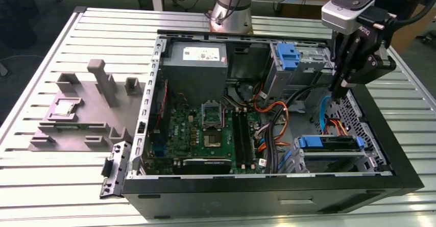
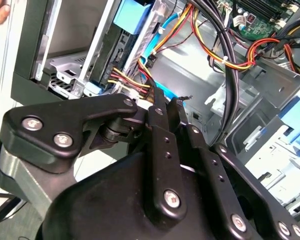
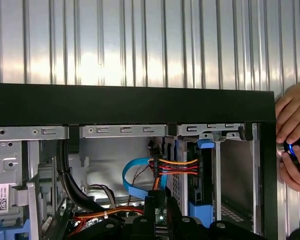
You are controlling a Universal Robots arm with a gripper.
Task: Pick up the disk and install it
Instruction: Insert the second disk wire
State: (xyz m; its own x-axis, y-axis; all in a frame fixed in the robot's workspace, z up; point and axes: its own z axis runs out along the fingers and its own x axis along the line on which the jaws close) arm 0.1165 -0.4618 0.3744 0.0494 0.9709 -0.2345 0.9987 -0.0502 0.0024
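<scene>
Disk (image 1: 329, 144) sits in the lower drive bay of the open computer case (image 1: 272, 186), at the corner toward the exterior view's right and near the front edge; its blue carrier rail faces up and a dark drive body shows behind it. Hand (image 1: 338, 92) hangs above the case's right side in the exterior view, fingertips down inside the case rim, higher than and well apart from the disk, not touching it. Hand is clenched on nothing: in the second wrist view the two black fingers (image 2: 160, 112) meet at their tips with no object between them. Beyond those tips lie a bundle of red, yellow and black wires (image 2: 135, 82) and a light blue cable (image 2: 155, 55). In the first wrist view the same blue cable (image 3: 132, 175) loops beside the red and orange wires (image 3: 175, 167), and a person's fingers (image 3: 290, 120) rest at the outer edge of the case. Case stands on a slatted metal tabletop (image 1: 81, 181). Grey plastic fixture (image 1: 85, 109) lies on the tabletop at the exterior view's left of the case.
</scene>
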